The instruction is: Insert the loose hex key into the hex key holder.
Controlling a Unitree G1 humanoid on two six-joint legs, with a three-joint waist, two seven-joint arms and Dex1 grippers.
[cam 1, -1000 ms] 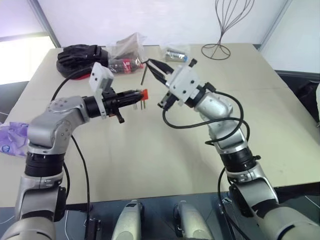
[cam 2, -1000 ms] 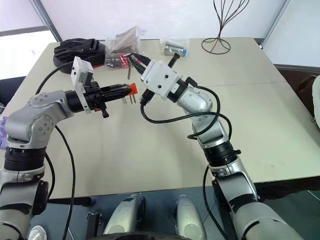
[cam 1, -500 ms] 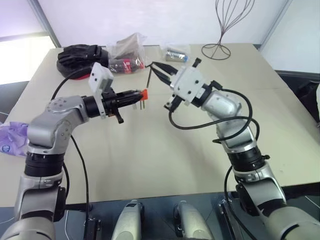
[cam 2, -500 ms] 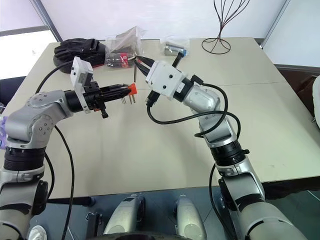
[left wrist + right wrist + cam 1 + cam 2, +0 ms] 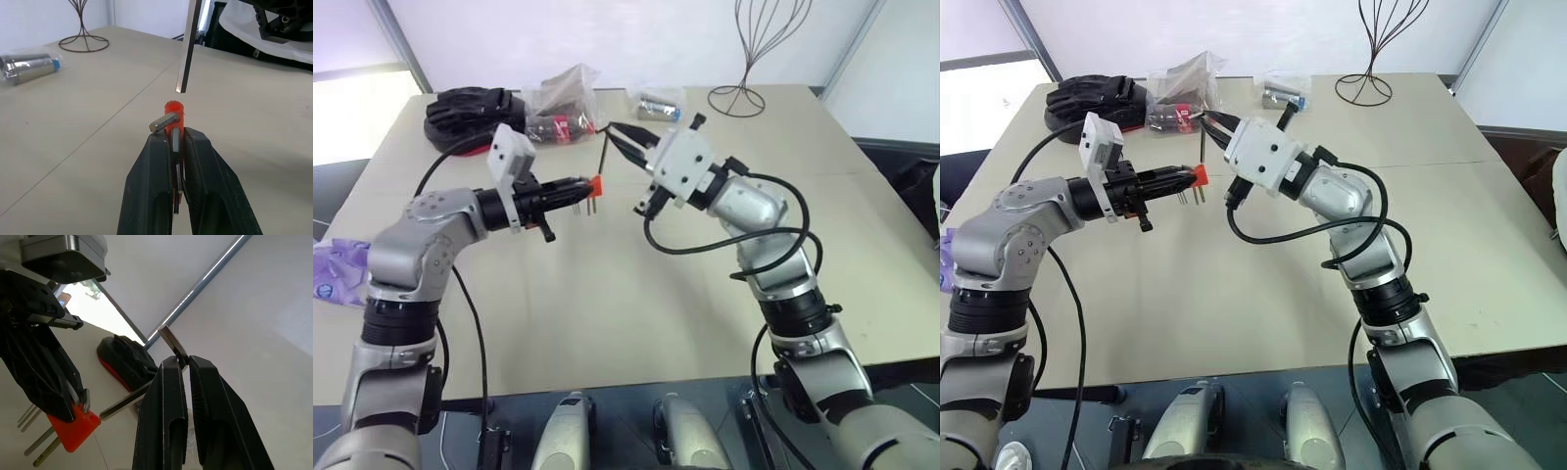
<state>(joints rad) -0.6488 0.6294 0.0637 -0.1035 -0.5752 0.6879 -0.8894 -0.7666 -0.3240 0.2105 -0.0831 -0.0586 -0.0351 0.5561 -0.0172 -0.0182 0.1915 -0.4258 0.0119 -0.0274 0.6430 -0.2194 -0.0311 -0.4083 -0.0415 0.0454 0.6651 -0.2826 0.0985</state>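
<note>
Not yet inserted: left gripper [image 5: 177, 142] clamped on hex key holder [image 5: 174, 113], right gripper [image 5: 184, 363] pinching loose hex key [image 5: 188, 44], tip poised just above the holder.

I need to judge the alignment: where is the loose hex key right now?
The loose hex key hangs upright from the shut right gripper above mid-table, its lower tip just over, not touching, the hex key holder clamped in the left gripper.
</note>
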